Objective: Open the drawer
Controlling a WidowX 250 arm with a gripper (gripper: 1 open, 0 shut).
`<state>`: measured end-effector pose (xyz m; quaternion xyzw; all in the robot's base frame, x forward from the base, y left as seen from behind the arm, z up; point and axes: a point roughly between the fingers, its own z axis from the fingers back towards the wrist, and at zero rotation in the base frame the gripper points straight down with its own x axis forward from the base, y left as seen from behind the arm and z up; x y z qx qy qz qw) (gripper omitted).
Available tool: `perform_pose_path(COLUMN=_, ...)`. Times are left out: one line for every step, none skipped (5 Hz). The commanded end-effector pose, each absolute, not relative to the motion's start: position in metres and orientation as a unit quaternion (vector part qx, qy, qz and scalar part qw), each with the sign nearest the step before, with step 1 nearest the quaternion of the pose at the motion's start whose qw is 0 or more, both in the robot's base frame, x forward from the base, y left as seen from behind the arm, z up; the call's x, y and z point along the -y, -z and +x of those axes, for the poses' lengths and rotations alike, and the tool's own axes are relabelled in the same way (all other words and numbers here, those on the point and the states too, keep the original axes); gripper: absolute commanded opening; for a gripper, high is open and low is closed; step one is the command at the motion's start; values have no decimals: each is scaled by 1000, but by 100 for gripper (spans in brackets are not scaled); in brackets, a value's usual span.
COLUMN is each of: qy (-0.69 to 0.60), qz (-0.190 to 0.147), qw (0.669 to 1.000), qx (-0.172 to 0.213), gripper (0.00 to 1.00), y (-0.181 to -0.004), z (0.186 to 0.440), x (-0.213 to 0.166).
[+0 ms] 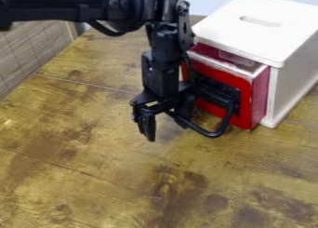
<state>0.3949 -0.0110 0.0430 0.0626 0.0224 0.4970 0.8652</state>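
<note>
We have the drawer (232,87) slightly out of the front of the white housing (263,27), a strip of its pale inside showing at the top. Its black handle (207,131) juts out from the red front panel, and the jaws (156,127) straddle the handle's bar. One finger reaches down over the bench (93,167); the other is lost against the black handle, so we cannot tell whether they are spread or pinching it. If we pull without keeping a finger behind the loop, the jaws could slip off and the drawer stay put. A sideways pull could jam it against the housing's walls, or drag the housing along the bench.
</note>
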Motion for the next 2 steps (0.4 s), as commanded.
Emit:
perform_pose_path(qy=-506, qz=52, qw=861, qx=19, gripper=0, y=-75, z=411, x=-1)
perform_pose_path(qy=-513, qz=56, qw=857, qx=19, gripper=0, y=-77, z=413, x=3)
